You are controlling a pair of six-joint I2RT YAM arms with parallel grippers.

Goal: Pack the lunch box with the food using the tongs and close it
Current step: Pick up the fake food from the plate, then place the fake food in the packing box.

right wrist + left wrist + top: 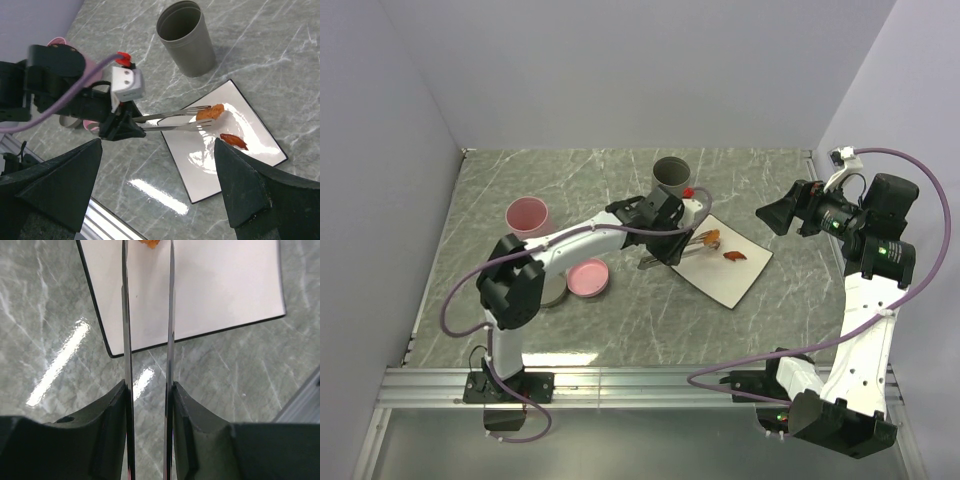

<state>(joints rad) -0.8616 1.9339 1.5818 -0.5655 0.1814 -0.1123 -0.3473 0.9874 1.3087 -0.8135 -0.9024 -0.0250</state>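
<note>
My left gripper (670, 250) is shut on the tongs (170, 315), both black fingers pressed against the thin metal arms. The tong tips straddle an orange-brown fried piece (210, 111) on the white square plate (720, 282); that piece shows at the top edge of the left wrist view (149, 243). A reddish-brown chicken wing lies on the plate just beyond it. The pink round lunch box (528, 214) stands open at the back left, and a shallow pink disc (587, 278) lies nearer. My right gripper (775, 215) hangs open above the table's right side, holding nothing.
A grey cup (672, 172) stands upright behind the plate, close to the left wrist. A metal rail (620, 385) runs along the near table edge. Pale walls enclose the table on the left, back and right.
</note>
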